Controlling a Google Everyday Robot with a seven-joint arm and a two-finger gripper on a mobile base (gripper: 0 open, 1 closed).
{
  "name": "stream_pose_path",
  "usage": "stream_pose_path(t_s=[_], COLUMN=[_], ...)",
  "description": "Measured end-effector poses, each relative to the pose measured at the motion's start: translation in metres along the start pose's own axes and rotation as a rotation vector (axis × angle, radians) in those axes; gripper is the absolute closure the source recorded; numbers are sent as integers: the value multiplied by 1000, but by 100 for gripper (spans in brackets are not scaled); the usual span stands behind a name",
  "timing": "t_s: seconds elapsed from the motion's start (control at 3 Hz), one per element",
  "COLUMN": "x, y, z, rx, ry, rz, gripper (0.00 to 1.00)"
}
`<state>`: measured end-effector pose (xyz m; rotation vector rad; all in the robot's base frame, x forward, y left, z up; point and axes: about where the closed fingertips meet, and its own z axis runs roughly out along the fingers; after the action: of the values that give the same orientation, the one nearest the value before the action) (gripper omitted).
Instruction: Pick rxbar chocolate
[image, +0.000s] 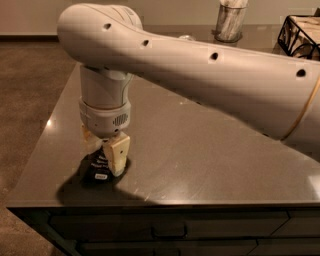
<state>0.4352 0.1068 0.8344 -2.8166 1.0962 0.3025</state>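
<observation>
The rxbar chocolate (99, 169) is a flat black wrapped bar with white print. It lies on the grey table (200, 150) near the front left corner. My gripper (104, 150) points straight down over the bar's far end. Its tan fingers (118, 155) stand on either side of the bar and are closing on it. The bar's lower end rests on the table. The wrist hides the bar's upper end.
My thick white arm crosses the view from the right, above the table. A pale cylindrical container (230, 21) and a black wire basket (300, 31) stand at the back right. The table's front edge (150, 204) and left edge are close to the bar.
</observation>
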Motion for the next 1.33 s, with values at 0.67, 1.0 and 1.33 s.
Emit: stream_pose_path(t_s=[0.67, 1.0, 1.33], x=[19, 45, 72], y=[2, 7, 8], z=[-21, -48, -89], rx=[11, 51, 125], ry=[-16, -78, -148], rz=[101, 219, 315], gripper=[85, 100, 100])
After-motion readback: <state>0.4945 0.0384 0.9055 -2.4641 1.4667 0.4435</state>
